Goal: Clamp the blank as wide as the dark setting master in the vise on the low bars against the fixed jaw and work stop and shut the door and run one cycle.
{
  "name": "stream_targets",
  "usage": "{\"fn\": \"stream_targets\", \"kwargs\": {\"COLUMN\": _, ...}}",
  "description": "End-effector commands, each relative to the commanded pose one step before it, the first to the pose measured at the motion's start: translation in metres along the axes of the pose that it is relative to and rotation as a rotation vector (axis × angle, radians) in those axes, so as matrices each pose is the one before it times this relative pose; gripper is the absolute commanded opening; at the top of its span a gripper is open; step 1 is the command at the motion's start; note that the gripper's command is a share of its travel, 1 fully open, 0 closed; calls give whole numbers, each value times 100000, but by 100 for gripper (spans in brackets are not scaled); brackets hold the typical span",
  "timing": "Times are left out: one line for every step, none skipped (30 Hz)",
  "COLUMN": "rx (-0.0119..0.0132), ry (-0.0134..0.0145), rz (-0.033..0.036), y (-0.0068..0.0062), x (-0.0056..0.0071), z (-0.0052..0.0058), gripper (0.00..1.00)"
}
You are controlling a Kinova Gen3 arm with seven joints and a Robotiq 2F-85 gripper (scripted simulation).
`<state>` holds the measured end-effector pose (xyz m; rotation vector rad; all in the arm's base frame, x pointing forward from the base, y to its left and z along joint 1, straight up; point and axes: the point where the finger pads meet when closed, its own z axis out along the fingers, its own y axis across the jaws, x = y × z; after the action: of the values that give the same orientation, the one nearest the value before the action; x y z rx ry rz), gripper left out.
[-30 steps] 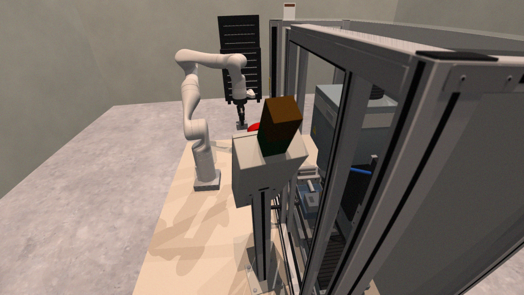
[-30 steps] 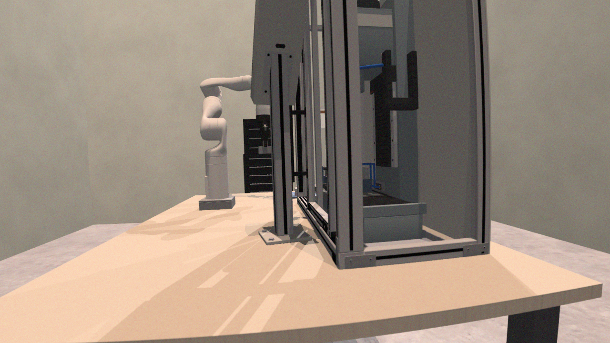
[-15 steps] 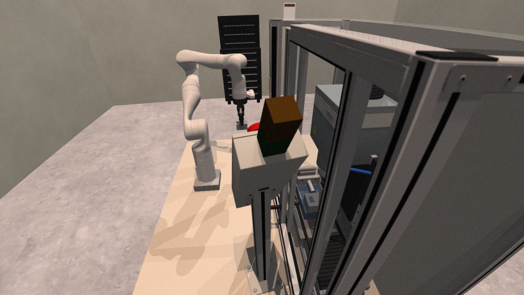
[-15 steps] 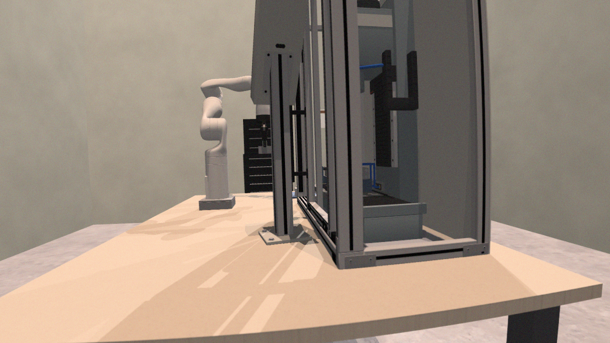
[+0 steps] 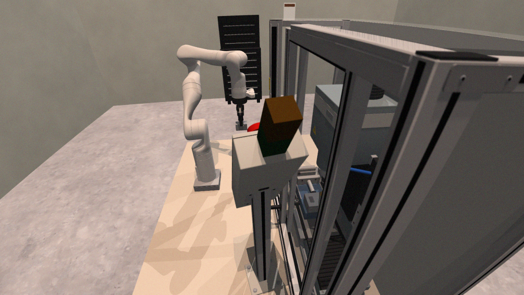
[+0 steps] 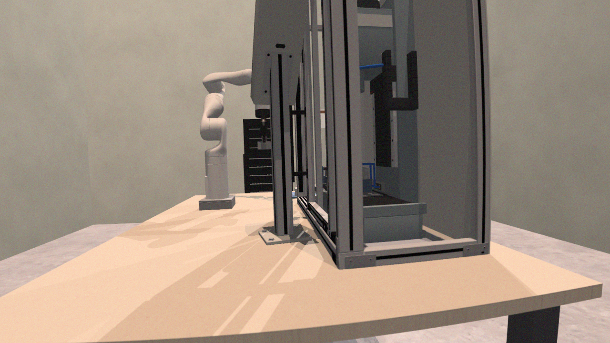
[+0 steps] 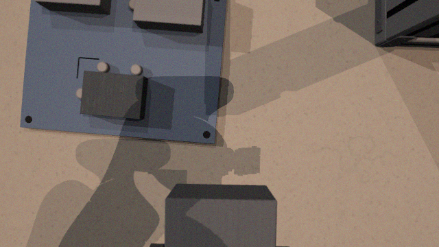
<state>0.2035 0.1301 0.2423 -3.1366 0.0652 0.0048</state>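
My gripper [image 5: 240,123] [image 6: 263,138] is shut on a plain grey blank [image 5: 241,128] [image 7: 221,221] and holds it high above the table. In the wrist view the blue plate [image 7: 51,106] lies below and ahead. The dark setting master [image 7: 111,94] stands on it against light pins. Two lighter blanks [image 7: 73,2] [image 7: 168,12] stand farther up the plate, cut off by the frame edge. The vise [image 5: 311,202] shows partly through the guard [image 5: 394,146] [image 6: 347,149]. The low bars and work stop are not clear, nor is the door's position. The amber lamp [image 5: 280,124] looks unlit.
The control column [image 5: 260,234] [image 6: 281,170] stands in front of the guard, with its box [image 5: 252,183] on top. A red button [image 5: 253,127] shows behind the box. A guard corner [image 7: 405,24] is at the wrist view's upper right. A black cabinet [image 5: 240,32] stands behind.
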Motion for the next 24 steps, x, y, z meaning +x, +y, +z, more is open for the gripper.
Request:
{"fn": "stream_targets", "kwargs": {"rx": 27, "ry": 429, "rz": -335, "y": 368, "x": 159, "z": -128, "gripper": 10}}
{"fn": "stream_targets", "kwargs": {"rx": 0, "ry": 0, "rz": 0, "y": 0, "x": 0, "z": 0, "gripper": 10}}
{"fn": "stream_targets", "kwargs": {"rx": 125, "ry": -301, "rz": 310, "y": 553, "x": -124, "z": -328, "gripper": 10}}
{"fn": "stream_targets", "kwargs": {"rx": -36, "ry": 76, "rz": -78, "y": 912, "x": 6, "z": -410, "gripper": 10}}
{"fn": "stream_targets", "kwargs": {"rx": -36, "ry": 76, "rz": -78, "y": 912, "x": 6, "z": -410, "gripper": 10}}
{"fn": "stream_targets", "kwargs": {"rx": -36, "ry": 76, "rz": -78, "y": 912, "x": 5, "z": -409, "gripper": 10}}
{"fn": "stream_targets", "kwargs": {"rx": -36, "ry": 76, "rz": -78, "y": 913, "x": 5, "z": -409, "gripper": 10}}
{"fn": "stream_targets", "kwargs": {"rx": 0, "ry": 0, "rz": 0, "y": 0, "x": 0, "z": 0, "gripper": 10}}
{"fn": "stream_targets", "kwargs": {"rx": 0, "ry": 0, "rz": 0, "y": 0, "x": 0, "z": 0, "gripper": 10}}
{"fn": "stream_targets", "kwargs": {"rx": 0, "ry": 0, "rz": 0, "y": 0, "x": 0, "z": 0, "gripper": 10}}
{"fn": "stream_targets", "kwargs": {"rx": 0, "ry": 0, "rz": 0, "y": 0, "x": 0, "z": 0, "gripper": 10}}
{"fn": "stream_targets", "kwargs": {"rx": 0, "ry": 0, "rz": 0, "y": 0, "x": 0, "z": 0, "gripper": 10}}
{"fn": "stream_targets", "kwargs": {"rx": 0, "ry": 0, "rz": 0, "y": 0, "x": 0, "z": 0, "gripper": 10}}
{"fn": "stream_targets", "kwargs": {"rx": 0, "ry": 0, "rz": 0, "y": 0, "x": 0, "z": 0, "gripper": 10}}
{"fn": "stream_targets", "kwargs": {"rx": 0, "ry": 0, "rz": 0, "y": 0, "x": 0, "z": 0, "gripper": 10}}
{"fn": "stream_targets", "kwargs": {"rx": 0, "ry": 0, "rz": 0, "y": 0, "x": 0, "z": 0, "gripper": 10}}
{"fn": "stream_targets", "kwargs": {"rx": 0, "ry": 0, "rz": 0, "y": 0, "x": 0, "z": 0, "gripper": 10}}
{"fn": "stream_targets", "kwargs": {"rx": 0, "ry": 0, "rz": 0, "y": 0, "x": 0, "z": 0, "gripper": 10}}
{"fn": "stream_targets", "kwargs": {"rx": 0, "ry": 0, "rz": 0, "y": 0, "x": 0, "z": 0, "gripper": 10}}
{"fn": "stream_targets", "kwargs": {"rx": 356, "ry": -508, "rz": 554, "y": 528, "x": -233, "z": -242, "gripper": 10}}
{"fn": "stream_targets", "kwargs": {"rx": -94, "ry": 128, "rz": -138, "y": 911, "x": 16, "z": -412, "gripper": 10}}
{"fn": "stream_targets", "kwargs": {"rx": -94, "ry": 128, "rz": -138, "y": 912, "x": 15, "z": -411, "gripper": 10}}
{"fn": "stream_targets", "kwargs": {"rx": -94, "ry": 128, "rz": -138, "y": 912, "x": 14, "z": -410, "gripper": 10}}
{"fn": "stream_targets", "kwargs": {"rx": -94, "ry": 128, "rz": -138, "y": 912, "x": 13, "z": -409, "gripper": 10}}
